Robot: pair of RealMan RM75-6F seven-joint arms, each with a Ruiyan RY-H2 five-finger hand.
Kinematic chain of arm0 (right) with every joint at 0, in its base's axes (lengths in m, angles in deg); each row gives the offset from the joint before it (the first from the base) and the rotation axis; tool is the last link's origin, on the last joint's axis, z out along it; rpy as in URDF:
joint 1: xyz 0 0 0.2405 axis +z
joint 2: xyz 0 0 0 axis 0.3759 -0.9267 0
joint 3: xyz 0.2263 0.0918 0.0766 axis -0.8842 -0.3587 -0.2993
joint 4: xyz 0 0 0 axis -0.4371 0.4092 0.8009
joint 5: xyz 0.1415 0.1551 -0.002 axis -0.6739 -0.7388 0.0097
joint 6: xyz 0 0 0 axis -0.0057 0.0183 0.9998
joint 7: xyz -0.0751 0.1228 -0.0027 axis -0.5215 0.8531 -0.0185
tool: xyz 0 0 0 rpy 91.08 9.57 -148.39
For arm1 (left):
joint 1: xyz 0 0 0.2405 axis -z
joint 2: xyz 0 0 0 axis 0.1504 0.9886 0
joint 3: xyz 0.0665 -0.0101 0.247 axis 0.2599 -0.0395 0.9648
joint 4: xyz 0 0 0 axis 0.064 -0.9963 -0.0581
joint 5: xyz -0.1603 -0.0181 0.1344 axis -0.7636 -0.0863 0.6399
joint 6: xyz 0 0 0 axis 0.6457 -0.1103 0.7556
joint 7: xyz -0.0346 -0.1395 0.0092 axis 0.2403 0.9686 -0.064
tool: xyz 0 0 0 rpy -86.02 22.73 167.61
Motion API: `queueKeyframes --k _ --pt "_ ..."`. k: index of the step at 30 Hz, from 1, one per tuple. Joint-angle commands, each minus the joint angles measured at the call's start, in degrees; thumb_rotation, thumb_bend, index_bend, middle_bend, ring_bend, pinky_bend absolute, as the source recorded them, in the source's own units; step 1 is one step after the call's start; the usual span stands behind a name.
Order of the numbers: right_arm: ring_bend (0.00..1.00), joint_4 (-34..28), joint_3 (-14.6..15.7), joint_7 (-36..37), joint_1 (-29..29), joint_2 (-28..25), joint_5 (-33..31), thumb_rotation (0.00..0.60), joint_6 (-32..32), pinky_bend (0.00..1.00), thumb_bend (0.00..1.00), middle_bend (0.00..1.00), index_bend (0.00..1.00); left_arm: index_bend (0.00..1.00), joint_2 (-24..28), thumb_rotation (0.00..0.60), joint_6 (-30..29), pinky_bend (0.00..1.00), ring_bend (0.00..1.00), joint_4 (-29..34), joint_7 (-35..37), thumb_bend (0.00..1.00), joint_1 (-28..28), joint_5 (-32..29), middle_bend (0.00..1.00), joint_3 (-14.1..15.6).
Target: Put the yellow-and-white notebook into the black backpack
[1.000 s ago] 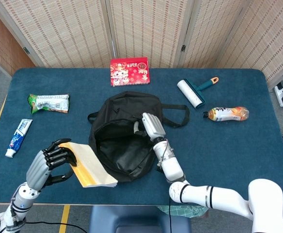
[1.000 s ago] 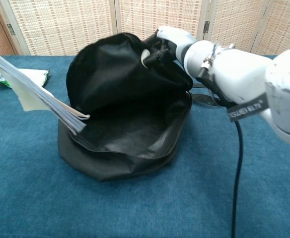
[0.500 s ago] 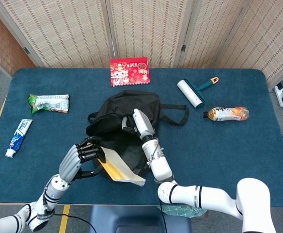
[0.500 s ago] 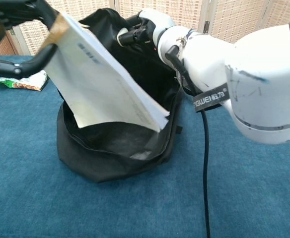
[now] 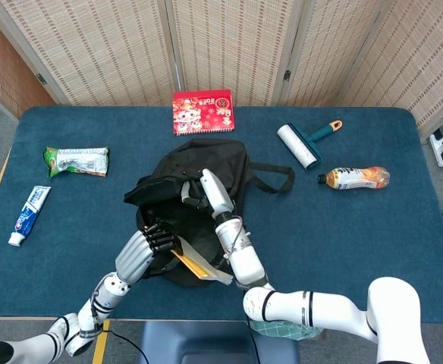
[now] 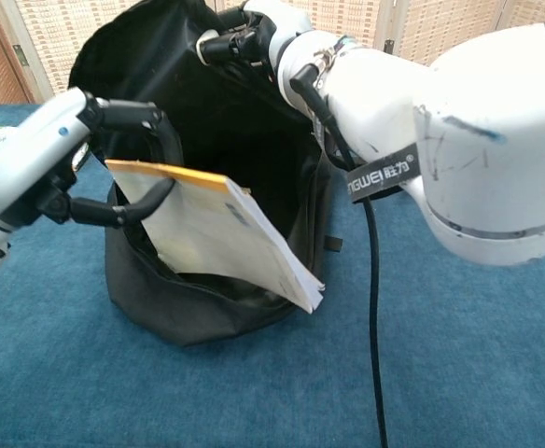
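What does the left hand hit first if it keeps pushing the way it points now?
Probably the inside of the black fabric backpack. The left hand grips the yellow-and-white notebook and points toward the open mouth, which the right hand holds up. The notebook's lower corner overhangs the front rim; depth is unclear.

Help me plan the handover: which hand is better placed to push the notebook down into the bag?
Left. The left hand already grips the notebook at the black backpack mouth. The right hand is busy holding the bag's upper rim up.
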Motion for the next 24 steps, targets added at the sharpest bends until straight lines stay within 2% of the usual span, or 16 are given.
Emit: queueKeyframes --k 1,7,17,19,24 --pt "0.39 -0.40 0.29 0.06 -0.01 -0.22 -0.03 0.600 -0.06 0.36 0.79 0.47 0.74 0.71 -2.28 0.600 -0.13 0.44 0.57 -3.86 -0.99 0.52 0.17 -0.21 0.68 0.73" --pt "0.39 -2.12 0.45 0.47 0.04 -0.73 -0.46 0.600 -0.15 0.36 0.79 0.47 0.74 0.72 -5.04 0.600 -1.99 0.52 0.61 -8.99 -1.02 0.54 1.04 -1.86 0.70 -1.09" --pt "0.39 -3.86 0.70 1.19 -0.22 -1.54 -2.04 0.600 -0.24 0.36 0.79 0.47 0.74 0.73 -7.84 0.600 -5.35 0.53 0.61 -15.81 -1.64 0.55 3.13 -6.21 0.71 -5.94" --pt "0.39 -4.05 0.84 1.38 -0.25 -1.66 -2.02 0.600 -0.28 0.36 0.79 0.47 0.74 0.73 -8.87 0.600 -5.64 0.54 0.61 -18.10 -3.12 0.55 3.41 -6.64 0.71 -6.11" --pt "0.39 -4.82 0.91 1.72 -0.14 -1.93 -2.38 0.600 -0.47 0.36 0.79 0.47 0.74 0.73 -11.88 0.600 -4.78 0.54 0.61 -24.61 -6.77 0.54 3.40 -5.92 0.72 -3.53"
